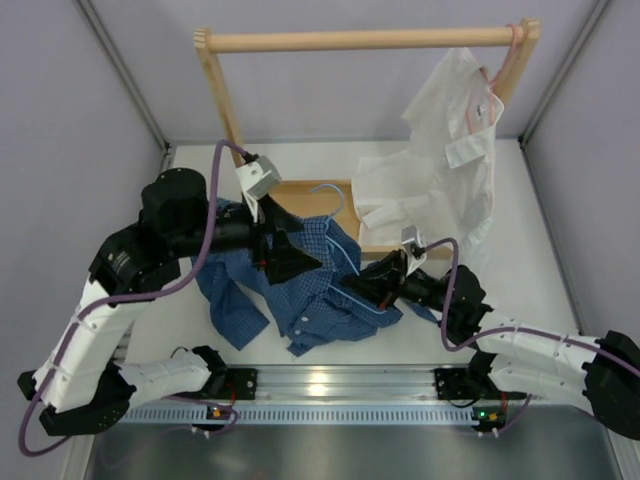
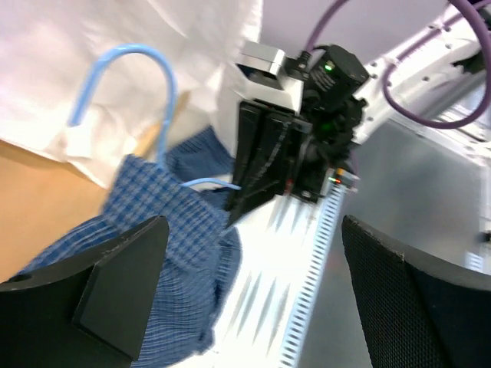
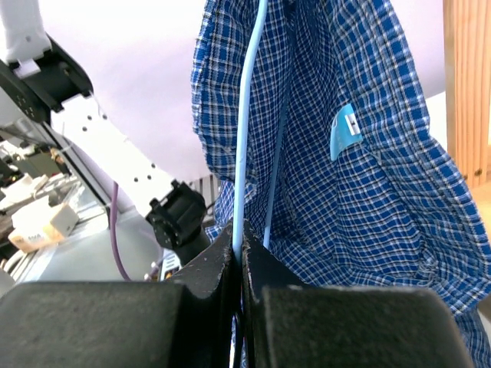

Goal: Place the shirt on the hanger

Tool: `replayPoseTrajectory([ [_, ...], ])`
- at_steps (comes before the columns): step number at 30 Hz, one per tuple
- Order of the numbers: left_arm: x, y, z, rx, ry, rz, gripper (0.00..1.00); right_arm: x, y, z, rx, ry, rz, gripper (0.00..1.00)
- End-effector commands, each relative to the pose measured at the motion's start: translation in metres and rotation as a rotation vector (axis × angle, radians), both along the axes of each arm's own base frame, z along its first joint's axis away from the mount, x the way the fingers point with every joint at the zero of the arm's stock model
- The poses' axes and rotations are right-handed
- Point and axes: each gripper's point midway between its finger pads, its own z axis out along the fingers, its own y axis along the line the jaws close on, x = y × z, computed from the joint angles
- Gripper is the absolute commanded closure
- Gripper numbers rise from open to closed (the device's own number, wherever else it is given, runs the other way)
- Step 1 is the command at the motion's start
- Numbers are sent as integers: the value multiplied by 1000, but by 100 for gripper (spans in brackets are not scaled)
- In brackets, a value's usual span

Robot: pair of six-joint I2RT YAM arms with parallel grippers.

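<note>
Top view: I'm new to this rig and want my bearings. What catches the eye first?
A crumpled blue checked shirt lies mid-table, a light-blue hanger hooking out of its collar. The right gripper pinches the hanger's wire, while the left gripper stands open over the cloth. Behind, a white shirt hangs from a wooden rack.

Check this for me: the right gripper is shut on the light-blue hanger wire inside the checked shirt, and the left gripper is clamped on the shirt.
One thing is wrong: the left gripper is open, fingers spread wide and clamping nothing, as the left wrist view shows. The right gripper is indeed shut on the hanger wire inside the shirt.
</note>
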Motion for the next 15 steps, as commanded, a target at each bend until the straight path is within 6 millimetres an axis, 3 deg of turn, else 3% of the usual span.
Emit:
replayPoseTrajectory([
  [1,15,25,31,-1,-267,105,2,-12,-14,64,209,-152,-8,100],
  [4,39,27,20,70,-349,165,3,-15,-16,64,195,-160,-3,100],
  [6,44,24,14,99,-374,147,3,-18,-19,65,193,-174,3,100],
  [9,40,12,1,128,-411,39,6,-26,-19,59,155,-189,34,100],
  [12,22,-3,-2,95,-418,-118,8,-36,-21,53,132,-210,70,100],
  [13,19,-6,-1,81,-410,-142,15,-41,-22,51,125,-222,95,100],
  [15,12,-16,-2,57,-383,-211,19,-46,-24,47,111,-231,110,100],
])
